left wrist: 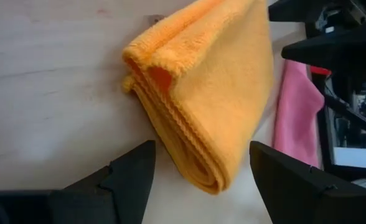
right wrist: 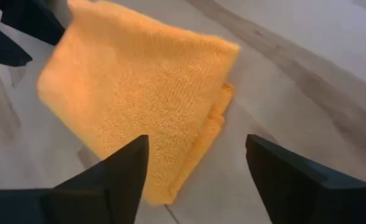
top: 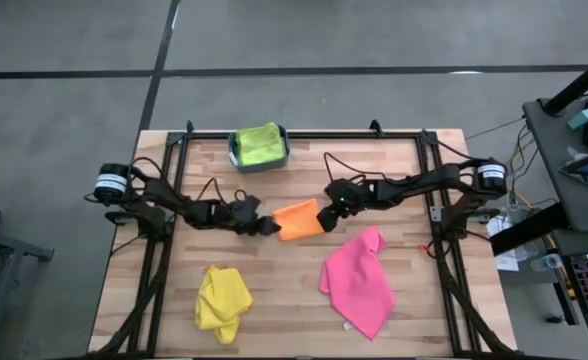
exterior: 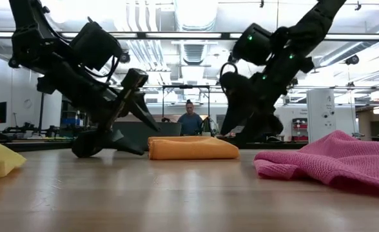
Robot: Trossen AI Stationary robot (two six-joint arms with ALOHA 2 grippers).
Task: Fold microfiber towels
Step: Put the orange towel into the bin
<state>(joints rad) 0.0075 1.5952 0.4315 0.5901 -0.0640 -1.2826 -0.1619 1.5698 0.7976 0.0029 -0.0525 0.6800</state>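
High view: orange towel (top: 296, 219) lies folded mid-surface, directly between the two grippers. Left gripper (top: 264, 225) is just off its left edge, right gripper (top: 326, 216) just off its right edge. Both sets of jaws are open and hold nothing; both wrist views show the towel lying free ahead of spread fingers. Low view confirms it sits flat on the surface (top: 294, 290), a neat stack of layers.

Its long axis runs roughly left-right, slightly tilted, so each arm faces a short end. Neither is clearly nearer; call it even.

The orange one looks done to me. Pink towel (top: 359, 282) lies unfolded on the right arm's side, near front; yellow towel (top: 222, 300) is crumpled at left front. Lime green towel (top: 258, 143) sits in the teal bin (top: 233, 152) at the far edge. Pink is likely next, right arm closest.
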